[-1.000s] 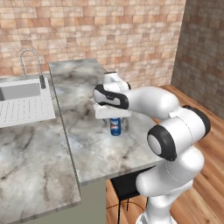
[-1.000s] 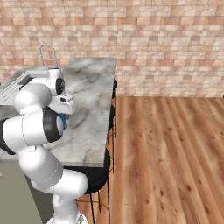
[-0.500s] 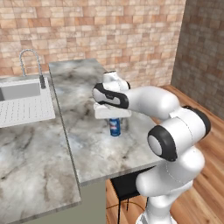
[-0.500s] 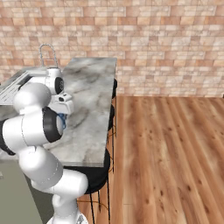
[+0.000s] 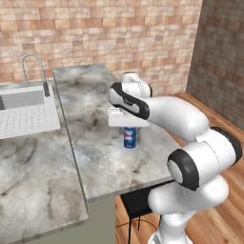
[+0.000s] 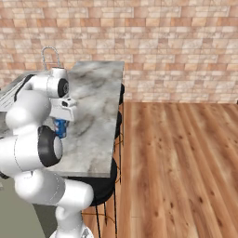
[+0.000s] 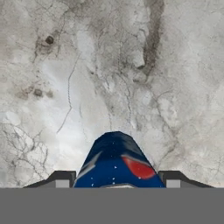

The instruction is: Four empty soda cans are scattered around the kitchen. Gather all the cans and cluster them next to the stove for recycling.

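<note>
One blue soda can (image 5: 129,137) with white and red markings is held upright just above the grey-veined marble counter (image 5: 95,162), near its right edge. My gripper (image 5: 129,131) comes down on it from above, a finger on each side, shut on the can. From the right base view the can (image 6: 60,128) shows just under the hand (image 6: 65,104). Looking along the gripper (image 7: 118,182), the can (image 7: 117,162) fills the space between the two fingertips. The stove is out of view.
A steel sink (image 5: 24,112) with a tall faucet (image 5: 33,66) lies at the counter's left. Black stools (image 6: 106,186) stand under the counter's right edge. A brick wall (image 6: 176,51) closes the back, and wood floor (image 6: 181,162) stretches to the right.
The fingers have closed in from wide open onto the blue can. The arm has lifted the can and moved it back toward my base.
</note>
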Motion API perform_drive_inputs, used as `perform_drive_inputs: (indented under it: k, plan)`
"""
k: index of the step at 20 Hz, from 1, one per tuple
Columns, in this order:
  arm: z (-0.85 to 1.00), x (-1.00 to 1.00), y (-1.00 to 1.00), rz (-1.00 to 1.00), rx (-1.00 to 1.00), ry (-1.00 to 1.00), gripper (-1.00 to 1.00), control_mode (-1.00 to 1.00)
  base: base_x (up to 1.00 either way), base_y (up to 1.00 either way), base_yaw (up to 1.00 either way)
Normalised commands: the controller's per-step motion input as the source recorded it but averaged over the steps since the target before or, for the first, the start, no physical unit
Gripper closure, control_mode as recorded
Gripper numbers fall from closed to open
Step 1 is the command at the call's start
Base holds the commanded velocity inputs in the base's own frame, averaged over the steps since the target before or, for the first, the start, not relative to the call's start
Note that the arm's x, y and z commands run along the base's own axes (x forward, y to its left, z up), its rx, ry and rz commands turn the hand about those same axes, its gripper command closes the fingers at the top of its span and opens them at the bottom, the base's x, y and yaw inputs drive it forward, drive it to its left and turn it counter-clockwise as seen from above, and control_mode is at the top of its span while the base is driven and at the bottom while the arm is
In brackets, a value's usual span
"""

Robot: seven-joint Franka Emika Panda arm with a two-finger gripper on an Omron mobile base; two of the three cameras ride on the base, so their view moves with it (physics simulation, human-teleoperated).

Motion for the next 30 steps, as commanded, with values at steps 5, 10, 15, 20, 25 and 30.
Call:
perform_drive_inputs:
  k: [5, 10, 15, 20, 25, 30]
  plan:
    - [0.44, -0.67, -0.02, 0.06, -0.01, -0.01, 1.00, -1.00, 0.00, 0.00, 0.00]
    - [0.17, -0.96, -0.16, 0.05, -0.01, 0.00, 1.00, -1.00, 0.00, 0.00, 0.00]
    - [-0.09, -0.99, -0.47, 0.08, 0.00, -0.04, 1.00, -1.00, 0.00, 0.00, 0.00]
    - [-0.03, -0.22, -0.02, 0.00, 0.00, 0.00, 1.00, -1.00, 0.00, 0.00, 0.00]
    - [-0.08, -0.15, 0.34, 0.00, 0.01, 0.00, 1.00, 1.00, -0.05, 0.17, 0.00]
    - [0.00, 0.00, 0.00, 0.00, 0.00, 0.00, 1.00, 1.00, -0.27, 0.99, 0.00]
